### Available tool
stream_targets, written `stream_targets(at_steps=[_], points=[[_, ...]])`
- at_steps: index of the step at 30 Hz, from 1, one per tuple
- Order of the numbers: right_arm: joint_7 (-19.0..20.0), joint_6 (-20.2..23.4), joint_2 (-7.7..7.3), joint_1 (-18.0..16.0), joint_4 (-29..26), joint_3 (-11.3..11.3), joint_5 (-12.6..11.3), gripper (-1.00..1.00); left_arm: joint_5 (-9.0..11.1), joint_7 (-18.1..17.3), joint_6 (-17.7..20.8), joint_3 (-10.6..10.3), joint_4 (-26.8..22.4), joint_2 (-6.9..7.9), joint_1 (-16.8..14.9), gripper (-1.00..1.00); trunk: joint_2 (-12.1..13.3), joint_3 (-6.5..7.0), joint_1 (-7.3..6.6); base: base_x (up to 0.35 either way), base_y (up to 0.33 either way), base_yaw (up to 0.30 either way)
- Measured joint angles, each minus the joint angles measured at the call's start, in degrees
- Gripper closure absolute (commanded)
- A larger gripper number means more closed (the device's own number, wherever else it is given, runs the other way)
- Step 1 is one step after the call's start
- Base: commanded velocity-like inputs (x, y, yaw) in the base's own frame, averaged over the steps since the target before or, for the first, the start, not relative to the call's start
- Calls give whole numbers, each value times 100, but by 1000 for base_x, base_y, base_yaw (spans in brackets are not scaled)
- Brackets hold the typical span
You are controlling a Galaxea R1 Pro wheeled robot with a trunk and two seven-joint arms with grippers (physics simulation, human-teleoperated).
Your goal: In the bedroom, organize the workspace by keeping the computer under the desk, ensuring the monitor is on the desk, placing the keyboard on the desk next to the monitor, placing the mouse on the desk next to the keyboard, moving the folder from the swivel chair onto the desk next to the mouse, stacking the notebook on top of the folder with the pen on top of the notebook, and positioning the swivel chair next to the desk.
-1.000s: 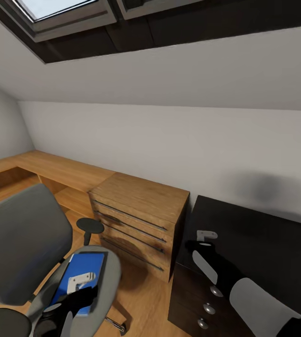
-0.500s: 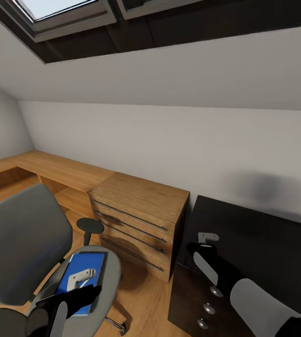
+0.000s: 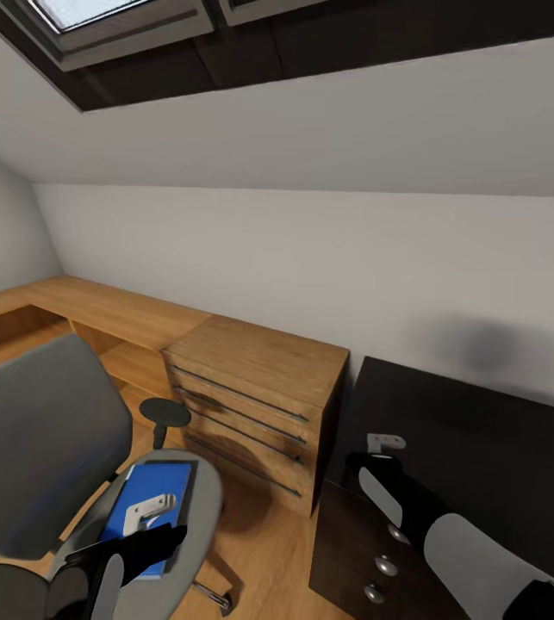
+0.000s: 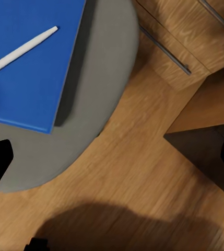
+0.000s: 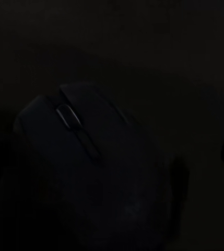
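Room: sloped white ceiling with a dark-framed skylight, white wall, wood floor (image 4: 143, 172); a light wooden drawer chest (image 3: 255, 400) stands between a long wooden worktop and the black desk (image 3: 483, 448).
Swivel chair: the swivel chair (image 3: 44, 448) is at the head view's lower left, beyond the chest from the desk, so not yet beside it.
Folder: the blue folder (image 3: 143, 504) lies flat on the chair seat; its long axis runs from the seat's front edge back toward the wall. In the left wrist view the folder (image 4: 28, 57) shows a corner near the seat's rim.
Pen: a white pen (image 4: 20, 49) lies on the folder, on a slant across it, tip toward the chest side.
Mouse: the right wrist view is very dark; the mouse (image 5: 91, 167) lies on the desk's black top, wheel end pointing away from the camera.
Left gripper: the left gripper (image 3: 152, 508) hovers over the folder; jaws stand wide apart and hold nothing.
Right gripper: the right gripper (image 3: 382, 443) is over the desk's near corner, just above the mouse; whether its jaws are closed cannot be told.
Progress: judged early; mouse is on the desk, while folder and pen are off it and the chair is unplaced.
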Motion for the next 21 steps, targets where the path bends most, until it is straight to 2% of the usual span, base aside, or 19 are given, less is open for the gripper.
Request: stream_targets(at_steps=[8, 21], points=[[-1, -18, 2, -5, -80, 3, 36, -100, -1, 1, 0, 0, 0, 4, 0, -100, -322, -143, 175, 0, 0, 0], [-6, -34, 17, -6, -66, 7, 65, -100, 0, 1, 8, 4, 0, 9, 0, -100, -324, -143, 176, 0, 0, 0]])
